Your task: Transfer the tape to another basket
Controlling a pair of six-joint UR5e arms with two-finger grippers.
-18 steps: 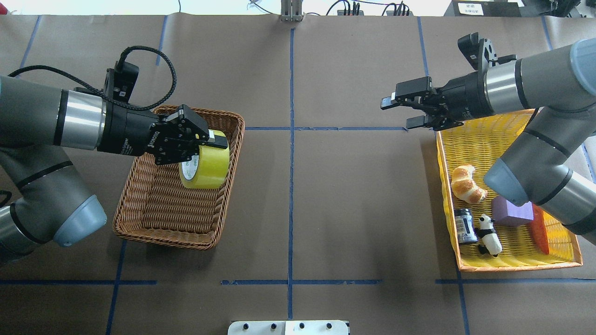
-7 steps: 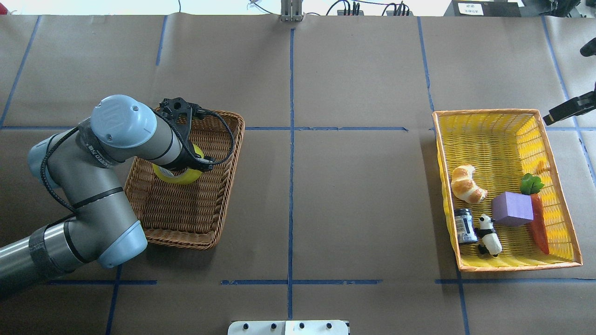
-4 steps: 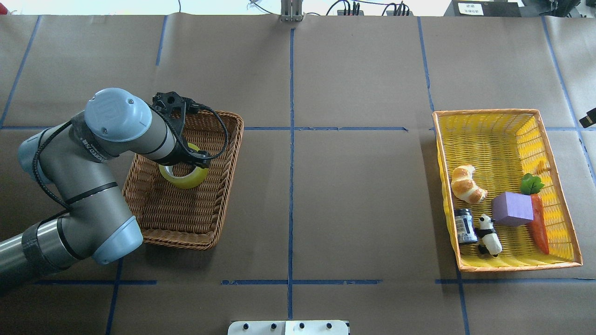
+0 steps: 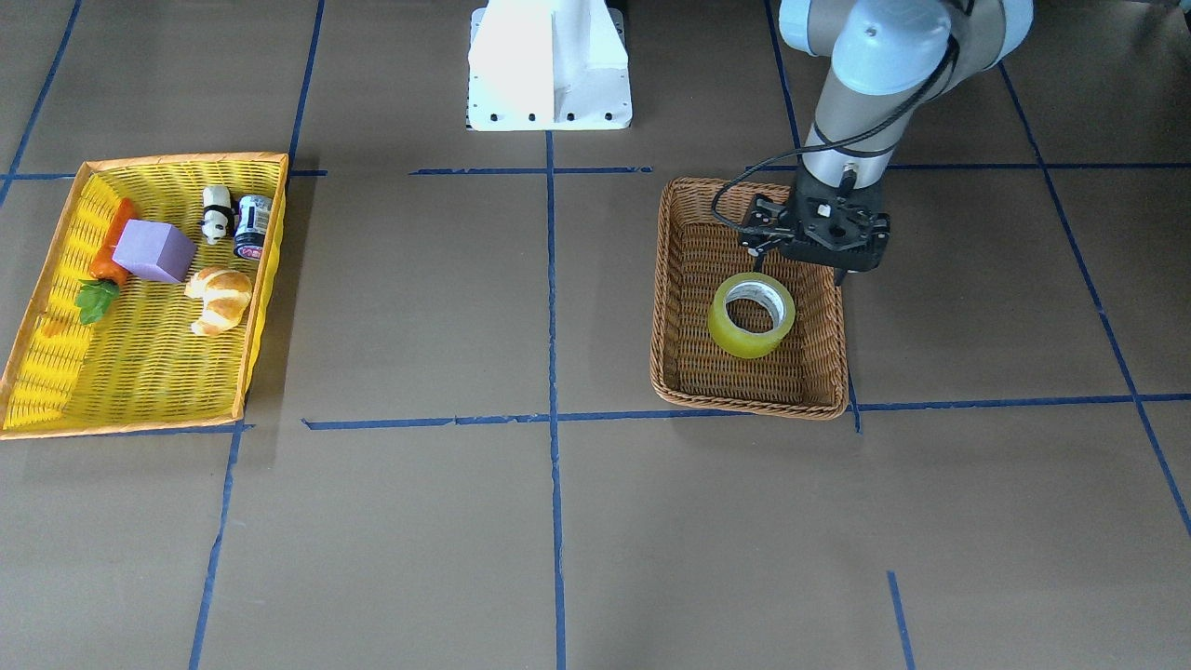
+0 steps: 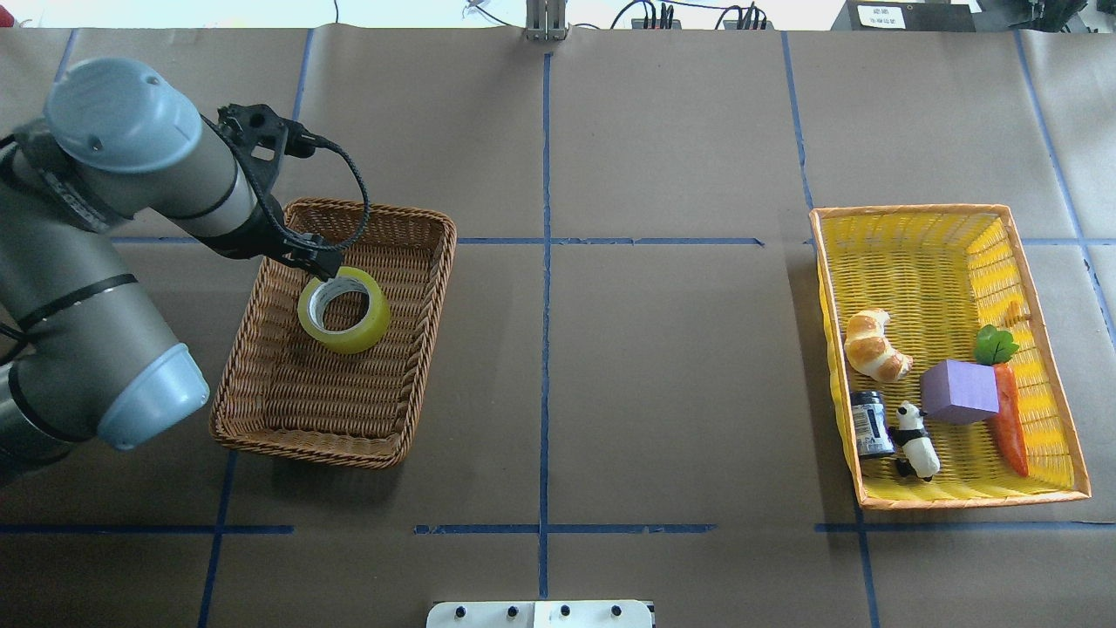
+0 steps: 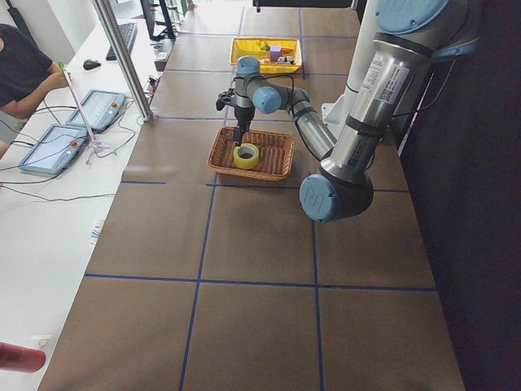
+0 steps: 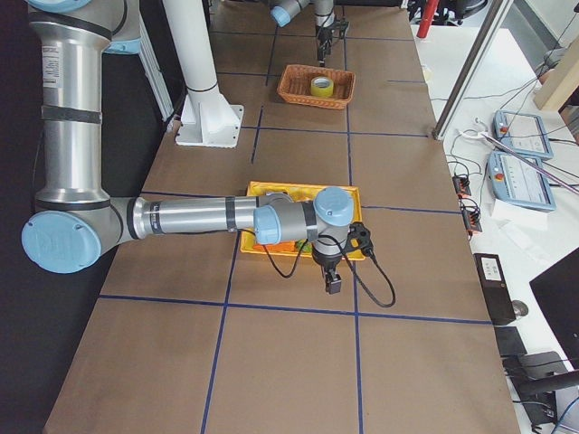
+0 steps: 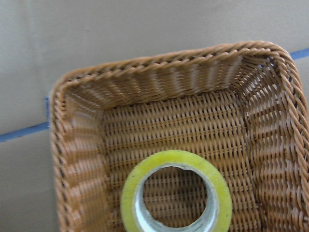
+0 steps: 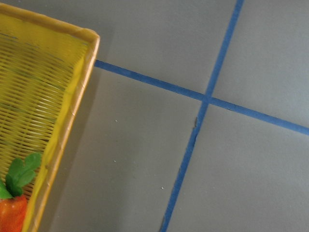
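Note:
The yellow-green tape (image 5: 350,337) lies flat, hole up, in the far half of the brown wicker basket (image 5: 323,397). It also shows in the front view (image 4: 750,342) and at the bottom of the left wrist view (image 8: 176,157). My left gripper (image 5: 316,266) hangs fingers down just above the tape's far-left edge, apart from it, and looks open and empty (image 4: 808,246). My right gripper (image 7: 332,286) shows in the right side view, above the table beside the yellow basket (image 5: 915,253). I cannot tell if it is open or shut.
The yellow basket holds a croissant (image 5: 874,344), a purple block (image 5: 959,392), a carrot (image 5: 1010,423), a toy panda (image 5: 915,440) and a dark can (image 5: 870,423). Blue tape lines cross the brown table. A white robot base (image 4: 549,60) stands at the near edge.
My left gripper set the tape down flat in the brown basket, let go and pulled up and back toward the far left. My right arm left the overhead view to the right.

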